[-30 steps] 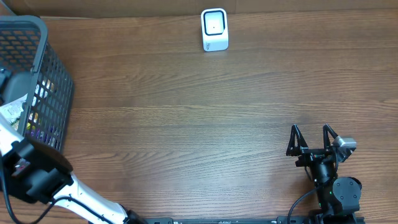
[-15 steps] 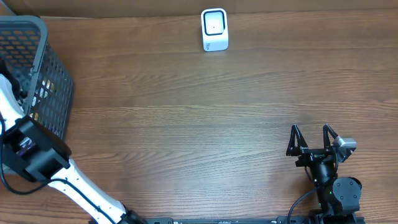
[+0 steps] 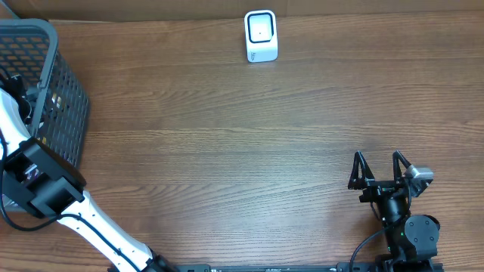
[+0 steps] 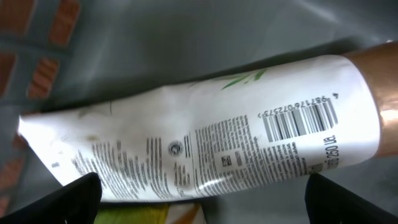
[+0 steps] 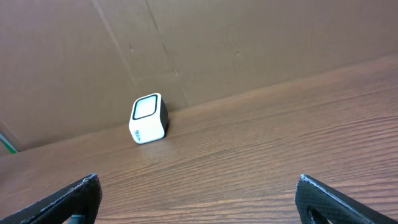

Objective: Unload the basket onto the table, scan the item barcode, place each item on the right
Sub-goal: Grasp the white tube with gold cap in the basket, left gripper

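One barcoded tube [image 4: 205, 143] in grey basket [image 3: 69, 113]

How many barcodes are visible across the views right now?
1. The barcode is printed on the white tube, near its copper-coloured cap, seen by the left wrist camera inside the basket. Other basket contents may hide more.

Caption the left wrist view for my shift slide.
Open left gripper above a white, copper-capped tube lying in the grey basket, barcode facing the camera.

We count one basket [image 3: 54, 53], one scanner [image 3: 261, 35], one tube [image 4: 205, 143], and two grippers: left gripper [image 4: 202, 186], right gripper [image 3: 376, 159].
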Robot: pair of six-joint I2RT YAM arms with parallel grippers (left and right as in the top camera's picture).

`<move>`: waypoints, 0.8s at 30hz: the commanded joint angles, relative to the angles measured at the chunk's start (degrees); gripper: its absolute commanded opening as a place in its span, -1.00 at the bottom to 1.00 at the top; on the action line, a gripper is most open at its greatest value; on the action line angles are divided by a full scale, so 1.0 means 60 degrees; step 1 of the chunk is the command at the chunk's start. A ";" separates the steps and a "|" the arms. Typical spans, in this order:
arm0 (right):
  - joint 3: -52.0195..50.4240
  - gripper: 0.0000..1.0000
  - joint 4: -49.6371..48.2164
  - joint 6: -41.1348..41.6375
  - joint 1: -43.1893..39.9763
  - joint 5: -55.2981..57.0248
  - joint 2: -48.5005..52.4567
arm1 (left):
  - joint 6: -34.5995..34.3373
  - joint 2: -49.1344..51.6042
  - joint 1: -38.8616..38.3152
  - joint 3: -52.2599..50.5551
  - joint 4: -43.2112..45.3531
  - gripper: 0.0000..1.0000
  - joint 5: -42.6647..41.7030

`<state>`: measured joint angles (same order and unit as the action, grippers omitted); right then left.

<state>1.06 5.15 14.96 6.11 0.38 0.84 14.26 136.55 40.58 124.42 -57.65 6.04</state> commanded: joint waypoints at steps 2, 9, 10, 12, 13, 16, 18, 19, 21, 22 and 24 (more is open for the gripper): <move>-0.0102 1.00 -0.0058 -0.0036 0.0062 -0.0007 -0.0113 | 0.1271 0.0244 -0.0015 -0.0015 0.0310 1.00 -0.0324; -0.0102 1.00 -0.0058 -0.0036 0.0062 -0.0011 -0.0113 | 0.2834 0.0339 -0.0007 -0.0036 0.0572 1.00 -0.1253; -0.0102 1.00 -0.0058 -0.0036 0.0062 -0.0007 -0.0113 | 0.2951 0.0350 0.0004 -0.0040 0.0656 0.99 -0.1253; -0.0102 1.00 -0.0058 -0.0036 0.0062 -0.0011 -0.0113 | 0.3024 0.0423 0.0022 -0.0040 0.0841 1.00 -0.1253; -0.0102 1.00 -0.0058 -0.0036 0.0062 -0.0011 -0.0113 | 0.3027 0.0477 0.0022 -0.0040 0.0892 1.00 -0.1249; -0.0102 1.00 -0.0058 -0.0033 0.0062 -0.0007 -0.0113 | 0.3104 0.0685 0.0047 -0.0044 0.0951 1.00 -0.1257; -0.0102 1.00 -0.0058 -0.0033 0.0062 -0.0011 -0.0113 | 0.3104 0.0885 0.0055 -0.0044 0.0951 0.95 -0.1249; -0.0102 1.00 -0.0058 -0.0036 0.0062 -0.0011 -0.0113 | 0.3096 0.0962 0.0058 -0.0044 0.0929 0.88 -0.1224; -0.0102 1.00 -0.0058 -0.0033 0.0062 -0.0011 -0.0113 | 0.3089 0.1100 0.0055 -0.0044 0.0933 0.65 -0.1246; -0.0102 1.00 -0.0058 -0.0033 0.0062 -0.0011 -0.0113 | 0.3093 0.1173 0.0055 -0.0044 0.0943 0.43 -0.1260; -0.0102 1.00 -0.0058 -0.0036 0.0062 -0.0011 -0.0113 | 0.3093 0.1173 0.0051 -0.0044 0.0962 0.14 -0.1260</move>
<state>1.06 5.15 14.96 6.11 0.40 0.84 32.62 140.77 40.62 124.55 -51.13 -1.04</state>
